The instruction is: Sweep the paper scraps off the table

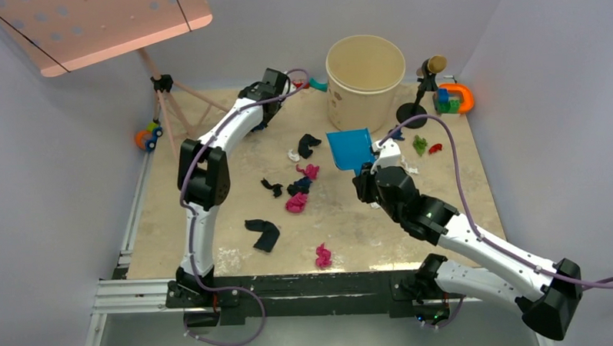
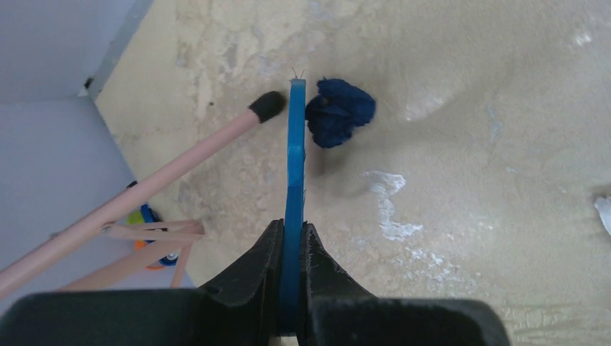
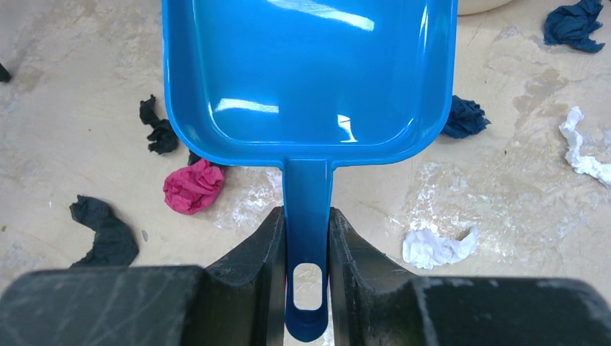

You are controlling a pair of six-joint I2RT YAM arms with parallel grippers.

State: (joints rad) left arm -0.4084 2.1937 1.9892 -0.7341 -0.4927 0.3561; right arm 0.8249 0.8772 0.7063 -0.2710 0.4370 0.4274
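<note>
Paper scraps lie across the beige table [image 1: 458, 206]: black wads [image 1: 263, 234], pink wads [image 1: 296, 202], a dark blue one [image 1: 300, 186], a white one [image 1: 293, 154], a green one [image 1: 419, 144] and a red one [image 1: 436, 148]. My right gripper [image 1: 369, 175] is shut on the handle of the blue dustpan [image 3: 310, 72], which is empty and held over the table's middle [image 1: 350, 148]. My left gripper [image 2: 292, 225] is shut on a thin blue brush [image 2: 294, 158], seen edge-on, near the back of the table. The brush tip is beside a dark blue wad [image 2: 339, 110].
A tall beige bucket [image 1: 365, 71] stands at the back centre. A black stand [image 1: 417, 92] and colourful toys [image 1: 455, 98] are at the back right. A pink tripod leg [image 2: 216, 140] and a toy car [image 1: 148, 136] are at the back left.
</note>
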